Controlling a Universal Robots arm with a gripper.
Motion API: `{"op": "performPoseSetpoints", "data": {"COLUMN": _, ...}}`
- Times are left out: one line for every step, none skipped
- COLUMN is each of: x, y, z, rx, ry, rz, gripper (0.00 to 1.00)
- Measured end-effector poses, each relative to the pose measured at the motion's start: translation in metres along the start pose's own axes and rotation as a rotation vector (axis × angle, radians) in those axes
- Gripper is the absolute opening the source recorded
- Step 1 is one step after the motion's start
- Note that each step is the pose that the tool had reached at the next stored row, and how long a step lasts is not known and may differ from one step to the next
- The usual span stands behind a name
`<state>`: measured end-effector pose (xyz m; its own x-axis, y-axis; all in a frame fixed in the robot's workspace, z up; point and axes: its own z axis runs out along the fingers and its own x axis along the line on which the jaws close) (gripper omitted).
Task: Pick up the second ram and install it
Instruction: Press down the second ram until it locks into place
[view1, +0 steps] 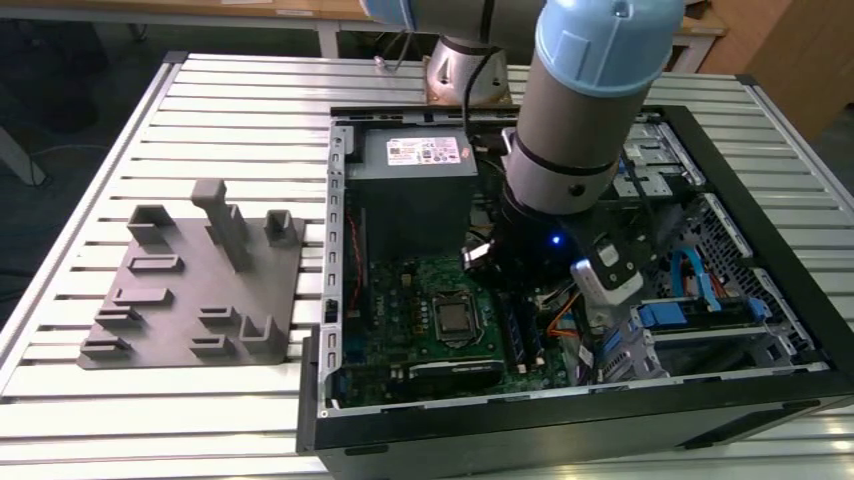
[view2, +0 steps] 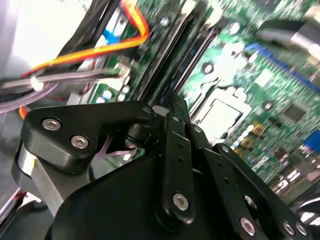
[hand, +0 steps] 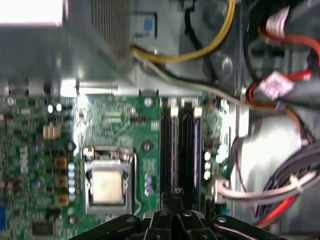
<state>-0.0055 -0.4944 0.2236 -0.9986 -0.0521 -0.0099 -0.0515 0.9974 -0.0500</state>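
Slatted metal surface (view1: 200, 110) is carrying an open computer case (view1: 747, 400), and a grey parts holder (view1: 187, 300) is sitting close beside it toward the exterior view's left. The arm is reaching down inside the case, its gripper (hand: 172, 197) hanging just above the green motherboard (hand: 120, 125), right over the long black memory slots (hand: 180, 145). In both wrist views the fingers (view2: 172, 107) are looking pressed close together at the tip, meeting in one narrow dark point; whether the second ram is pinched between them I cannot tell, since no dark greenish-blue stick is standing out clearly at the tip, on the holder or beside the slots. The processor socket (hand: 107, 182) is lying just beside the slots, and a bundle of orange and yellow cables (view2: 105, 47) is running near them on the other side. Judging from this, the work is sitting at the seating stage, so the thing to get right is alignment: the tip staying square along the slot's length, directly over its channel rather than over the neighbouring one, with any press going straight down and evenly. Drifting toward the cables or the socket is looking like the main risk.
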Motion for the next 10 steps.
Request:
{"op": "performPoseSetpoints", "data": {"x": 0.0002, "y": -0.0039, "z": 0.0007, "rx": 0.0008, "ry": -0.0001, "rz": 0.0, "gripper": 0.11}}
{"op": "performPoseSetpoints", "data": {"x": 0.0004, "y": -0.0081, "z": 0.0014, "rx": 0.0017, "ry": 0.0001, "rz": 0.0, "gripper": 0.11}}
{"op": "performPoseSetpoints", "data": {"x": 0.0007, "y": -0.0126, "z": 0.0025, "rx": 0.0018, "ry": 0.0, "rz": 0.0, "gripper": 0.11}}
{"op": "performPoseSetpoints", "data": {"x": 0.0009, "y": -0.017, "z": 0.0034, "rx": 0.0021, "ry": 0.0002, "rz": 0.0, "gripper": 0.11}}
{"op": "performPoseSetpoints", "data": {"x": 0.001, "y": -0.0196, "z": 0.0042, "rx": 0.0028, "ry": 0.0004, "rz": 0.0, "gripper": 0.11}}
{"op": "performPoseSetpoints", "data": {"x": 0.0012, "y": -0.0206, "z": 0.005, "rx": 0.0035, "ry": 0.0005, "rz": 0.0, "gripper": 0.11}}
{"op": "performPoseSetpoints", "data": {"x": 0.0012, "y": -0.0208, "z": 0.0065, "rx": 0.0034, "ry": 0.0005, "rz": 0.0, "gripper": 0.11}}
{"op": "performPoseSetpoints", "data": {"x": 0.0013, "y": -0.0209, "z": 0.0079, "rx": 0.0039, "ry": 0.001, "rz": 0.0, "gripper": 0.11}}
{"op": "performPoseSetpoints", "data": {"x": 0.0012, "y": -0.021, "z": 0.0094, "rx": 0.0043, "ry": 0.0012, "rz": 0.0, "gripper": 0.11}}
{"op": "performPoseSetpoints", "data": {"x": 0.0013, "y": -0.021, "z": 0.0105, "rx": 0.0044, "ry": 0.0013, "rz": 0.0, "gripper": 0.11}}
